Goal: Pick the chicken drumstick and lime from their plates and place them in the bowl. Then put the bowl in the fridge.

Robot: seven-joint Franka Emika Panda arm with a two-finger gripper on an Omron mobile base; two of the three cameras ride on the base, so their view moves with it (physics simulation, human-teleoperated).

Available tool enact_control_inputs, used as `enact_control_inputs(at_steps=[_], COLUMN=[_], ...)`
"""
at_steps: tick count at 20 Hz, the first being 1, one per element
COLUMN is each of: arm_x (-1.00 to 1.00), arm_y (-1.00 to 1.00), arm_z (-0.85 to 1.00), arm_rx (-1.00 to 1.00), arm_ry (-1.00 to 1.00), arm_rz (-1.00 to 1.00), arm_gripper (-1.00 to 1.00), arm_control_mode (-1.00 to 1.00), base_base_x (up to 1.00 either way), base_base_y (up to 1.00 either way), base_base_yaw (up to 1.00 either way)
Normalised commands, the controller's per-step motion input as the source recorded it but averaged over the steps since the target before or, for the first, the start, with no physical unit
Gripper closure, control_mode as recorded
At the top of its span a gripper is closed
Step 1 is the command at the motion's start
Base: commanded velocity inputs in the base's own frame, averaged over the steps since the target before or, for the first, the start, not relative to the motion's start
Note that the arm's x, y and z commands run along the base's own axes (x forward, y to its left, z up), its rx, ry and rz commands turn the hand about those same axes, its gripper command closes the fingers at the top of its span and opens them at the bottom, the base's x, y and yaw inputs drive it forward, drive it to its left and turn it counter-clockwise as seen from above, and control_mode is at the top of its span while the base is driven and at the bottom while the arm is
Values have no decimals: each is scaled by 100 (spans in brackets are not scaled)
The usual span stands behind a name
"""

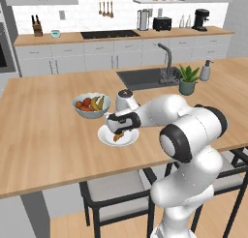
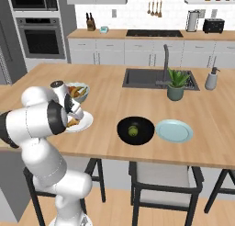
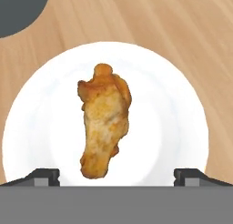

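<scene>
The lime (image 2: 133, 130) is seen already lying inside the black bowl (image 2: 146, 134), just beside the emptied pale blue-green plate (image 2: 174, 131). The chicken drumstick (image 3: 103, 123) is still left on the white plate (image 3: 177, 127), well apart from the bowl, with the gripper (image 3: 116, 176) poised over it, jaws spread wide and empty. The fridge step is not yet begun.

surface: wooden island counter (image 2: 105, 105) | on it: white plate (image 1: 104, 135), black bowl (image 2: 144, 134), blue-green plate (image 2: 174, 131), fruit bowl (image 1: 90, 112), potted plant (image 2: 176, 85)
</scene>
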Motion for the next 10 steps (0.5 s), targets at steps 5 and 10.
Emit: enact_control_inputs(at_steps=[5, 10], arm_x=[22, 44], arm_y=[-9, 0], arm_z=[-30, -20], arm_rx=[0, 0], arm_ry=[0, 0], arm_rz=[0, 0], arm_gripper=[-100, -100], arm_control_mode=[-100, -100], base_base_x=[0, 0], base_base_y=[0, 0], base_base_yaw=[0, 0])
